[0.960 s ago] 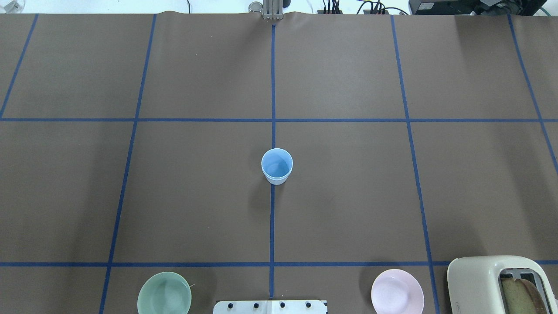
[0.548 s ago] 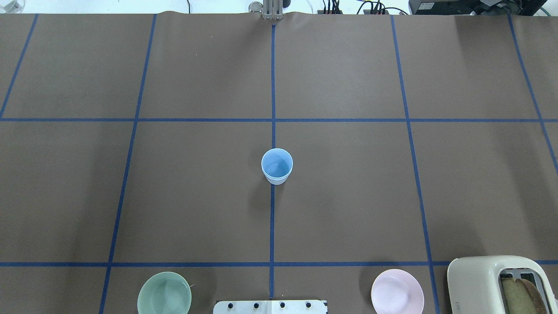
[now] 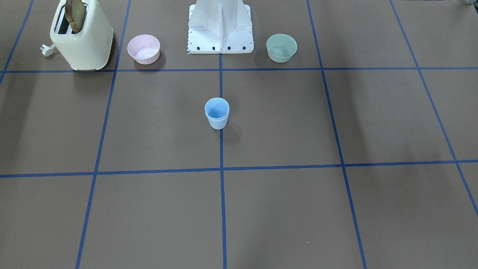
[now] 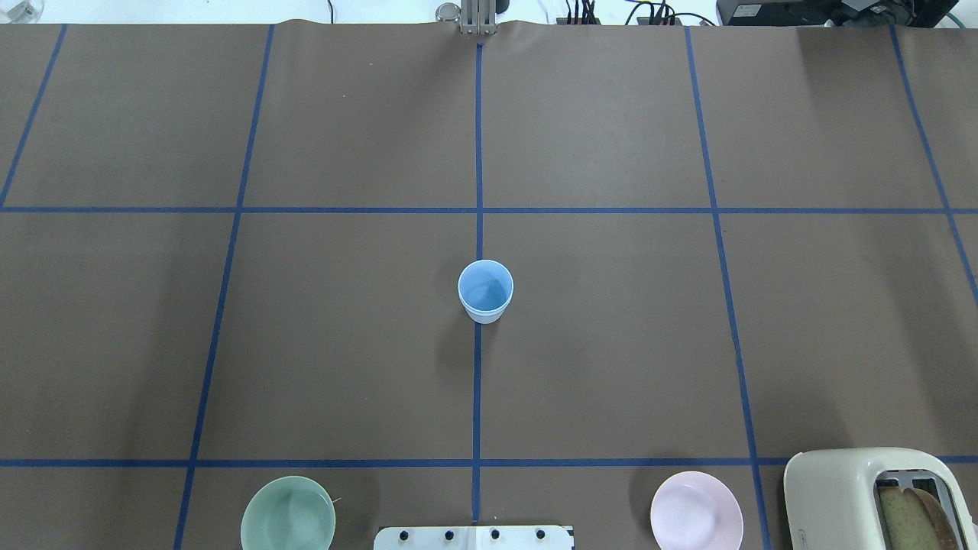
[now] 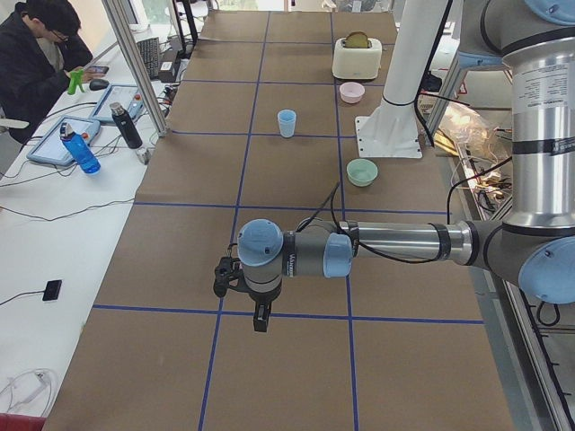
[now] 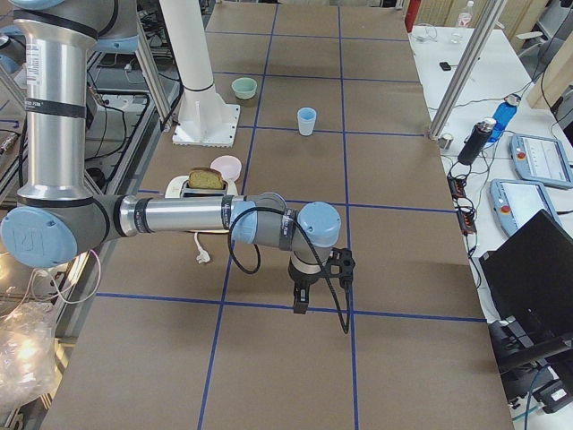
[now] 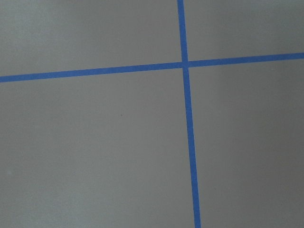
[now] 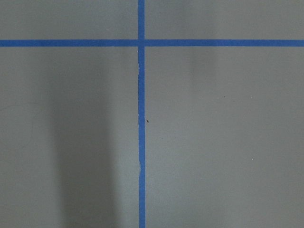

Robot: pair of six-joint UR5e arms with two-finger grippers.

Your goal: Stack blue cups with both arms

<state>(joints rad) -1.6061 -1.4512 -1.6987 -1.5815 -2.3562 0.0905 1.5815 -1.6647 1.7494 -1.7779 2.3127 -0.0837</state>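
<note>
A pale-blue cup (image 4: pixel 485 290) stands upright on the blue centre tape line in the middle of the table. It also shows in the front view (image 3: pixel 217 113) and, far off, in both side views (image 5: pixel 287 122) (image 6: pixel 307 120). A second rim line shows just below its top rim, as if one cup sits nested in another; no separate second cup is in view. My left gripper (image 5: pixel 260 321) hangs over bare table far from the cup. My right gripper (image 6: pixel 299 305) does the same at the other end. I cannot tell whether either is open or shut. Both wrist views show only brown table and tape.
A green bowl (image 4: pixel 288 513) and a pink bowl (image 4: pixel 696 510) flank the white base column (image 4: pixel 474 537). A cream toaster (image 4: pixel 871 496) with bread stands beyond the pink bowl. A person (image 5: pixel 36 54) sits at the side bench with bottles and tablets.
</note>
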